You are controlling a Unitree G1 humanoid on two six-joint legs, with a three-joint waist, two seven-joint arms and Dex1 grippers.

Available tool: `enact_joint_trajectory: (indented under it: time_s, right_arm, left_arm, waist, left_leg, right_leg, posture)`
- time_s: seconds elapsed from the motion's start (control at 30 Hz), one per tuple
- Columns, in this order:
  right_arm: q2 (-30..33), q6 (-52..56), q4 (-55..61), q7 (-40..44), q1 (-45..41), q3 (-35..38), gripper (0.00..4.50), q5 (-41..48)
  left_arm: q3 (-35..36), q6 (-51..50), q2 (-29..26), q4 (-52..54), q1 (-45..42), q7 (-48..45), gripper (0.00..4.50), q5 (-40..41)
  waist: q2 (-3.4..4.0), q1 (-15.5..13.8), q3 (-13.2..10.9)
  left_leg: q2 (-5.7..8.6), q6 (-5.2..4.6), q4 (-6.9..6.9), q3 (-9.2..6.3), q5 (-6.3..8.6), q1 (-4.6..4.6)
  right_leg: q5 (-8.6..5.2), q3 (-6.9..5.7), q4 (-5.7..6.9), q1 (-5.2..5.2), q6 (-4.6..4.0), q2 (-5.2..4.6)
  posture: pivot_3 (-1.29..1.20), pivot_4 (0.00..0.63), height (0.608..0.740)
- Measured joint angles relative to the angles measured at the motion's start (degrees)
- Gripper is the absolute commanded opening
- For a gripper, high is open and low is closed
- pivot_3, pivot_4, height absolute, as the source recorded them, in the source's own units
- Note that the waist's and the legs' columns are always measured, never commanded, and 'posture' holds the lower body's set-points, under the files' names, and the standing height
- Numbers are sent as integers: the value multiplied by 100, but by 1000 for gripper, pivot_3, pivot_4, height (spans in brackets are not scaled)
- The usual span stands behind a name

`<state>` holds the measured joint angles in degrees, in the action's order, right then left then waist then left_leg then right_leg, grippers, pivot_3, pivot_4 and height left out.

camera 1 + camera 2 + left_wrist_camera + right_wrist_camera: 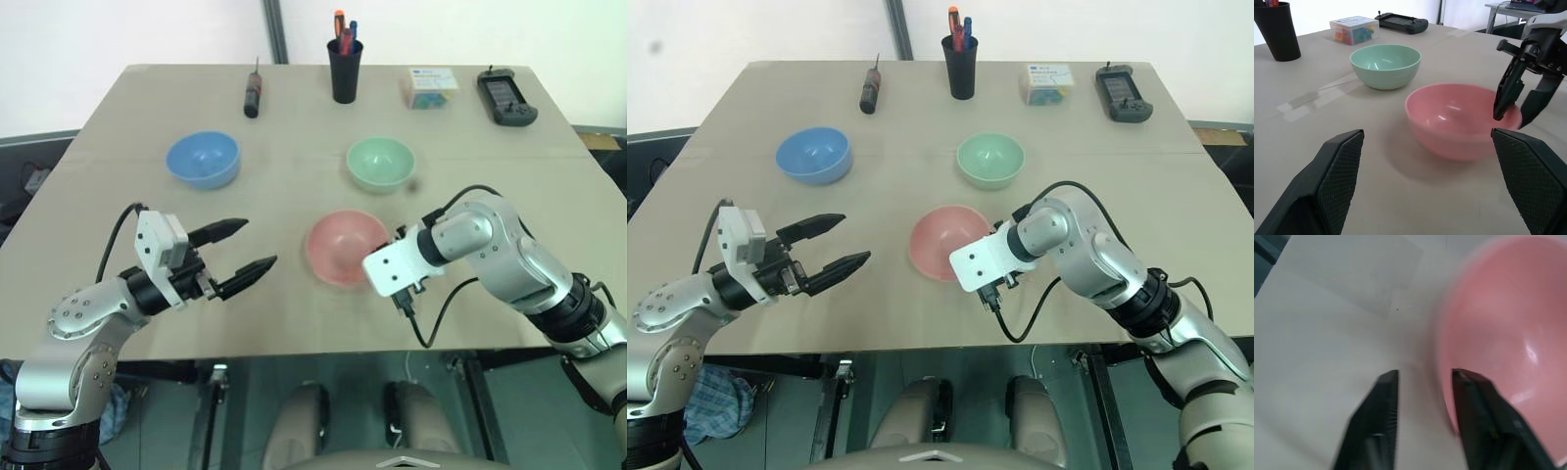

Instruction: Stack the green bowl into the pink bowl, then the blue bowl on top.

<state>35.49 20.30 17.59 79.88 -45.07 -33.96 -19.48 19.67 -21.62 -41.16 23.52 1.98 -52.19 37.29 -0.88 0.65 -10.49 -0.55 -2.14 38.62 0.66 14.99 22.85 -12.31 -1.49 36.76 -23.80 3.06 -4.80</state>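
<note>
From up top we see the table (pixel 294 196) with all 3 apart: blue bowl (pixel 203 159), green bowl (pixel 380 163), pink bowl (pixel 345 247) nearest. Left gripper (pixel 245 249) gapes, empty. Right wrist cam shows right gripper (pixel 1422 382) part-open, straddling pink's rim.

Right tool (pixel 1520 110) straddles the pink bowl (pixel 1459 120) rim, green bowl (pixel 1385 65) behind.

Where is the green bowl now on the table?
In the head views, the green bowl stands alone on the table's right half, behind the pink bowl and right of the blue bowl.
</note>
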Motion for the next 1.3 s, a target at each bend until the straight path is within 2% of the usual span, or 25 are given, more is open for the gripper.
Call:
enact_joint_trajectory:
  time_s: [0.1, 0.2, 0.27, 0.37, 0.67, 1.17, 1.27, 1.3]
  right_arm:
    - [59, 471, 114, 275, -159, 185, 2995, 412]
    - [68, 819, 95, 309, -710, 657, 2995, 793]
    - [93, 955, -11, 262, -1103, 1013, 2995, 976]
    - [-1, 828, -735, -155, -1437, 1148, 2995, 994]
    - [-415, -969, -3914, -1746, -2041, 888, 2995, 137]
    - [-1279, -2431, -6766, -2653, -2348, 318, 2995, -674]
    - [-1367, -2634, -7144, -2754, -2471, 314, 2349, -745]
    - [-1377, -2685, -7218, -2776, -2506, 314, 1888, -760]
  left_arm:
    - [0, -1, 0, 1, 0, 0, 4399, 9]
    - [2, -35, 10, 8, -15, 11, 4399, 111]
    - [14, -66, 40, 14, -46, 72, 4399, 185]
    - [64, -114, 198, 1, -296, 343, 4399, 329]
    - [102, 16, 453, -375, -968, 1045, 4399, 115]
    - [-40, 385, 545, -869, -1250, 1053, 4399, -353]
    - [-76, 453, 555, -886, -1267, 998, 4399, -381]
    - [-80, 459, 555, -887, -1267, 994, 4399, -392]
  waist:
    - [0, 0, -1]
    - [2, 14, -1]
    - [-2, 11, 1]
    - [-5, -2, 3]
    - [-5, 18, 2]
    - [-4, 39, 1]
    - [-3, 41, 0]
    - [-4, 43, 0]
  left_leg:
    - [-2, 0, 0, -1, 0, 1]
    - [-4, -1, 0, -1, 1, 0]
    - [-4, -1, -2, -7, 1, -2]
    - [2, 0, -1, -10, 1, -2]
    - [15, 24, -19, 10, -13, 1]
    - [14, 27, -23, 11, -15, 5]
    - [14, 27, -24, 13, -15, 6]
    - [14, 27, -24, 13, -15, 6]
  right_leg:
    - [0, 0, 0, 0, 0, -1]
    - [0, 0, 1, -1, 0, -1]
    - [0, -6, 1, 1, -1, 0]
    - [0, -10, 1, 4, -1, -2]
    - [0, -3, -2, -5, 0, -4]
    - [0, 3, -2, -14, 0, -4]
    - [1, 6, -5, -14, 0, -5]
    - [1, 6, -5, -14, 0, -5]
  posture:
    - [0, 150, 740]
    - [0, 150, 740]
    - [0, 150, 740]
    - [0, 150, 740]
    - [0, 150, 740]
    - [0, 150, 740]
    - [0, 150, 740]
    - [0, 150, 740]
